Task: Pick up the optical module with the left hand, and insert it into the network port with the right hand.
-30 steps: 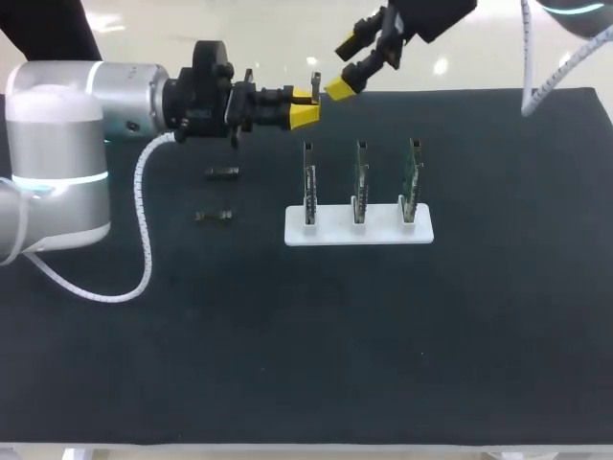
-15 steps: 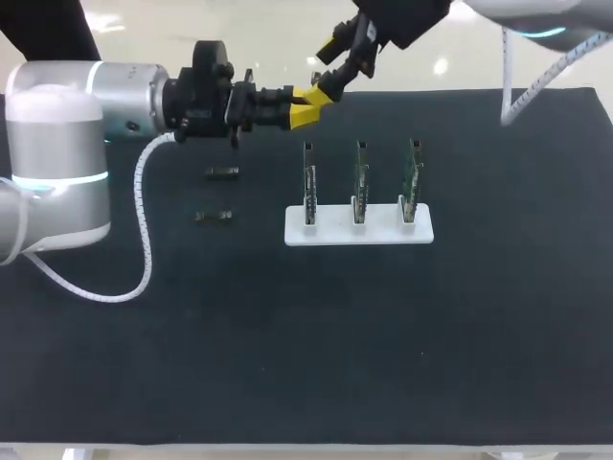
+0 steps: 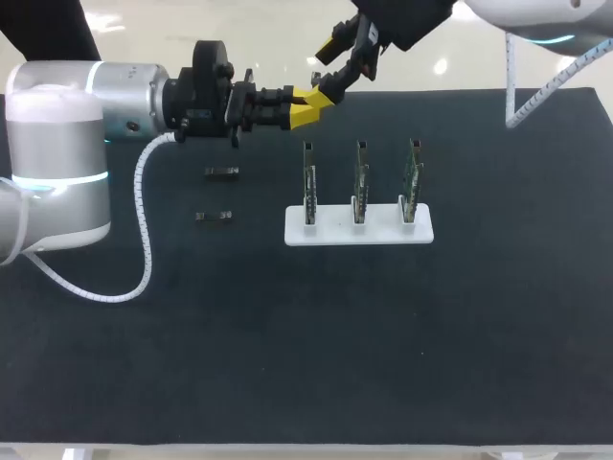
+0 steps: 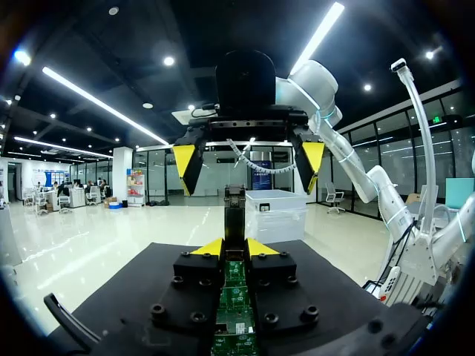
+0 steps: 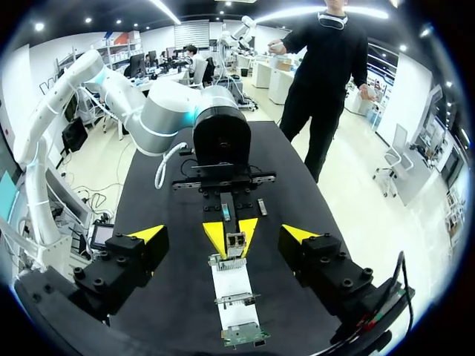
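Left gripper (image 4: 235, 247) is closed on the optical module (image 4: 235, 215): both yellow tips pinch its lower end and the rest sticks out ahead of the fingers, up off the table (image 3: 383, 335) near its far edge. Right gripper (image 5: 223, 233) is spread wide with nothing in it, one finger either side of the module and the left tips. In the right wrist view they look apart from it. In the head view the lower right tip overlaps the left tips, so contact is unclear there.

White rack (image 3: 359, 231) sits on the table nearer than both grippers, with three slots in a row. Each slot holds one green circuit board, standing upright on edge: left board (image 3: 309, 182), middle board (image 3: 360, 180), right board (image 3: 412, 177).

Two spare modules lie flat on the table beside the rack on its left, apart from it: far one (image 3: 222, 172), near one (image 3: 215, 218).
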